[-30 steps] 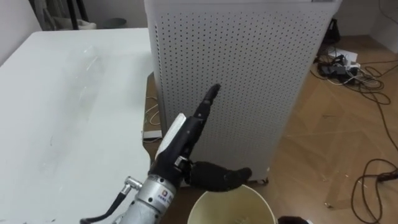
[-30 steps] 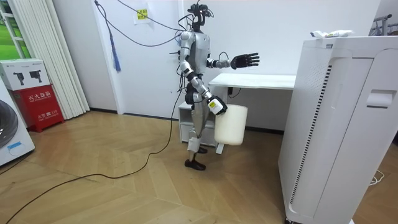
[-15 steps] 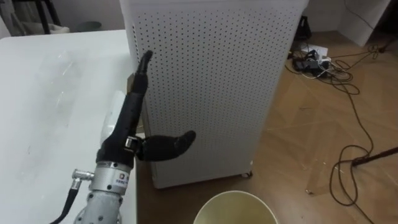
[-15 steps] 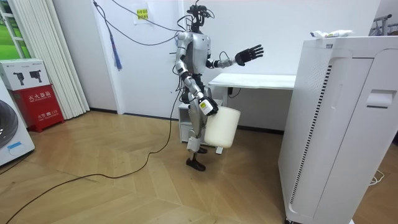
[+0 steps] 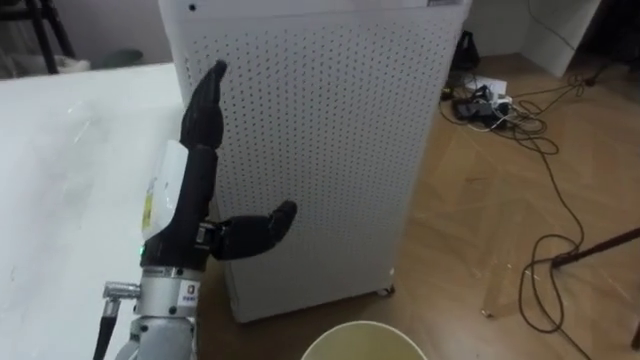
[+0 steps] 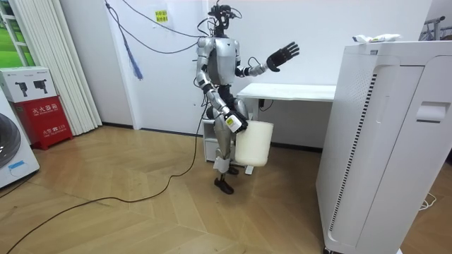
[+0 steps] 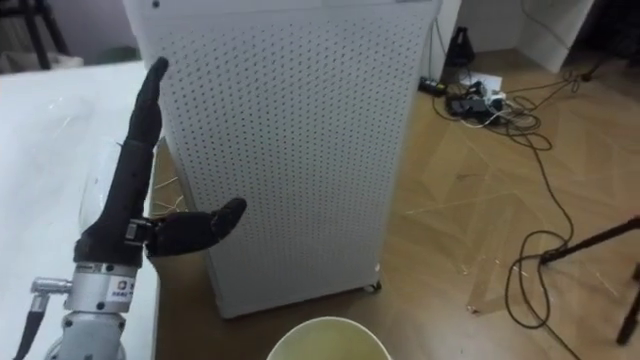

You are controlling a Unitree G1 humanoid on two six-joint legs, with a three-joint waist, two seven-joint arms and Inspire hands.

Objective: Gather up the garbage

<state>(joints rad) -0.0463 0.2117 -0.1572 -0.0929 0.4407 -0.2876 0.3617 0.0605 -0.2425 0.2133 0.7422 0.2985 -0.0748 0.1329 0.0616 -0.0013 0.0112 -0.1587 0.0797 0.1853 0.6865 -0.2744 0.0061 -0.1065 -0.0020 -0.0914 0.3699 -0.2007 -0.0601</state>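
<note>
My left hand (image 5: pixel 185 205) is up at the left of centre in the eye views. Its fingers are straight and together, pointing towards the top of the frame. The thumb sticks out to the right and the hand is open and empty. It hangs in the air in front of a perforated white cabinet (image 5: pixel 330 130) that takes up the upper middle of the frame. I cannot tell whether my fingertips touch its face.

A white table (image 5: pixel 60 180) runs down the left side of the frame, next to the cabinet. At the bottom edge, just right of centre, is the round rim of a cream bucket (image 5: pixel 362 325). Loose cables (image 5: pixel 490 95) lie on the wooden floor (image 5: pixel 480 230) at the upper right.

In the room view I stand upright beside the table, left of the middle of the frame, with my left arm lifted over it. My right hand (image 6: pixel 234 124) is down at hip height against the bucket, which hangs beside my thigh. I cannot make out how those fingers sit on it.

The garbage looks to be the crumpled white scrap (image 6: pixel 374 38) at the upper right of the room view. It lies on top of a tall white unit (image 6: pixel 385 141), well apart from both my hands.
</note>
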